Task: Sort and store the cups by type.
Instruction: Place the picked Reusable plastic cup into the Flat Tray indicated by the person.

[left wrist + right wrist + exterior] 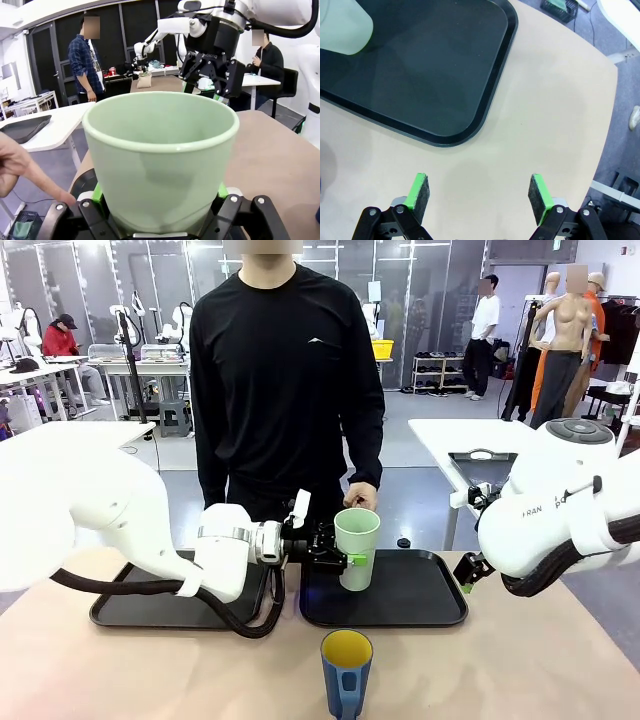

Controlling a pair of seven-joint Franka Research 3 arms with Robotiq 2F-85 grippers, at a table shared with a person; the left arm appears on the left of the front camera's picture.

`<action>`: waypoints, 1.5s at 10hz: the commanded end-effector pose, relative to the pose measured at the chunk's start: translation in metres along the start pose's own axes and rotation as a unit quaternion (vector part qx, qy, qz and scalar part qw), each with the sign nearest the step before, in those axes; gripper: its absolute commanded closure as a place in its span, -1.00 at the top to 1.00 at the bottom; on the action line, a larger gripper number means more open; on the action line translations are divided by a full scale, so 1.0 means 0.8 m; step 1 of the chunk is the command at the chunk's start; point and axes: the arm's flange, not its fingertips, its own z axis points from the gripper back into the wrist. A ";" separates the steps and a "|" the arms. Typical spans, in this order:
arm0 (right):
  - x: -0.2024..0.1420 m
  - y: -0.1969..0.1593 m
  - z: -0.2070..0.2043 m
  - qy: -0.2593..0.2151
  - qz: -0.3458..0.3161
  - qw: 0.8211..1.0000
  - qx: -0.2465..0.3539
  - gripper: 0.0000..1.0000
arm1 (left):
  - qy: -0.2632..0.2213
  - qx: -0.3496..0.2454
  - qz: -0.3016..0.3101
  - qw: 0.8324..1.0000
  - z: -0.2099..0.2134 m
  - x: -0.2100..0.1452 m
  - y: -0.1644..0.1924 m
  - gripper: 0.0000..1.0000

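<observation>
Right of centre, on the far half of the table (520,670):

Item 1. Tall mint-green tumbler (357,530), upright, mouth up, over the right-hand black tray (425,602). The left gripper (347,560) reaches in from the left and clamps it low on the wall. The left wrist view has 1 green pad pressed to each flank. Whether the base rests on the tray or hangs just above it cannot be told.

Item 2. Dark blue cup (347,672), yellow inside, handle turned to the near side. It stands upright at the near centre of the table, untouched and well apart from the tumbler.

Item 3. 2nd black tray (130,612), left of the 1st and partly hidden behind the left arm.

Item 4. Right gripper (480,195), fingers spread wide and grasping nothing. It hangs over bare tabletop just off the right-hand end of the tumbler's tray.

Item 5. Person in black at the far side, 1 hand (361,497) just behind the tumbler's rim, not gripping it.

Step in hand, as I judge it: setting the tumbler on its tray. The next move calls for the pads to let go and the arm to draw back leftward without tipping the cup. The blue cup then wants fetching, probably to the other tray, so that each type sits apart.
</observation>
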 end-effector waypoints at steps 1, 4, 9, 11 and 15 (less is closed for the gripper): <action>0.000 -0.002 0.000 0.001 -0.002 1.000 0.000 1.00 | -0.002 0.009 0.008 1.000 -0.005 -0.006 0.012 0.74; 0.000 -0.002 0.000 0.001 -0.002 1.000 0.000 1.00 | -0.003 0.015 0.017 1.000 0.003 -0.021 0.020 0.74; 0.000 -0.002 0.000 0.001 -0.002 1.000 0.000 1.00 | -0.004 0.007 0.036 0.999 0.008 -0.042 0.026 0.74; 0.000 -0.002 0.000 0.001 -0.002 1.000 0.000 1.00 | -0.004 0.007 0.055 0.998 0.009 -0.045 0.027 0.74; 0.000 -0.002 0.000 0.001 -0.002 1.000 0.000 1.00 | -0.005 -0.006 0.058 0.998 0.013 -0.043 0.025 1.00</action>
